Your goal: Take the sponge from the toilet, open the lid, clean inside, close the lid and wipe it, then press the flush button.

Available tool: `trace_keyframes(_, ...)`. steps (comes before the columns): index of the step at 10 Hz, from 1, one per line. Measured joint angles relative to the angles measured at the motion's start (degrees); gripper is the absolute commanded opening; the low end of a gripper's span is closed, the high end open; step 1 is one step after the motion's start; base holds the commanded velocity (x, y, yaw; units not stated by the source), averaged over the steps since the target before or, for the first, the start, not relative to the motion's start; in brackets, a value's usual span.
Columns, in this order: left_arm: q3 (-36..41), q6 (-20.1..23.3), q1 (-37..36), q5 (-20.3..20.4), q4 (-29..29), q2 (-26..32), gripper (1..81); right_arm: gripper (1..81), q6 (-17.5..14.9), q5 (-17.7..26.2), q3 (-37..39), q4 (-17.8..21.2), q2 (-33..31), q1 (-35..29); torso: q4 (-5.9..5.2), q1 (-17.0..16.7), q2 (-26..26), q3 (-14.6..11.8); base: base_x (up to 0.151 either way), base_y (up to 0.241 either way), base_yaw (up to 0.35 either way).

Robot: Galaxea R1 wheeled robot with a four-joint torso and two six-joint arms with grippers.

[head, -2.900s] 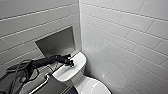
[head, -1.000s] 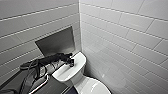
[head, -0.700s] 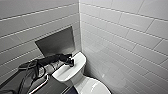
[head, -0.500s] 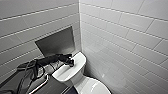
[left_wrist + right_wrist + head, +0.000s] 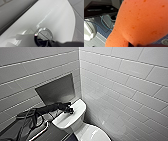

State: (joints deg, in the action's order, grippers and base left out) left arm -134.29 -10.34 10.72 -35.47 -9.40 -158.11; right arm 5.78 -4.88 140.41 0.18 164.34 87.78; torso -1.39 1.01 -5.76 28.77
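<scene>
The white toilet [image 5: 75, 115] stands in the corner, its lid [image 5: 97, 135] down over the bowl. My left arm reaches across the tank top, and the left gripper [image 5: 70, 110] is shut with its tip down on the middle of the tank. In the left wrist view the flush button [image 5: 44, 34], round with a shiny ring, lies just ahead of the dark gripper tip [image 5: 50, 43], which overlaps its near rim. The orange sponge [image 5: 140, 22] sits huge in the right wrist view, with my right gripper shut on it.
White tiled walls close in behind and to the right of the toilet. A grey metal panel [image 5: 56, 90] sits in the wall behind the tank. A pale rail [image 5: 40, 131] runs at the lower left. Blue-grey floor [image 5: 102, 33] shows beneath the sponge.
Since the earliest frame the left gripper has shifted slightly over the tank top. Over the last second it has stayed on the button spot.
</scene>
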Motion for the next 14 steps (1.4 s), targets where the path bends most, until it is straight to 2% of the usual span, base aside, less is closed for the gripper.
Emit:
trace_keyframes(6, -4.55, -0.02, 0.26, 2.95, 0.59, -2.83, 1.0, 1.0, 0.00, 0.00, 0.00, 0.00, 0.16, 0.06, 0.00, -0.07, -0.02, 1.22, 0.000, 0.000, 0.000)
trace_keyframes(12, -4.55, 0.00, 0.44, 3.50, 1.05, -2.80, 1.0, 1.0, 0.00, -0.05, 0.07, 0.00, 0.16, 0.00, 0.02, -0.09, -0.02, 1.18, 0.000, 0.000, 0.000)
trace_keyframes(14, -1.84, -0.07, 0.26, 3.56, 1.02, -1.37, 1.0, 1.0, 0.00, -0.05, 0.11, 0.00, 0.16, 0.02, 0.02, -0.07, 0.00, 1.20, 0.000, 0.000, 0.000)
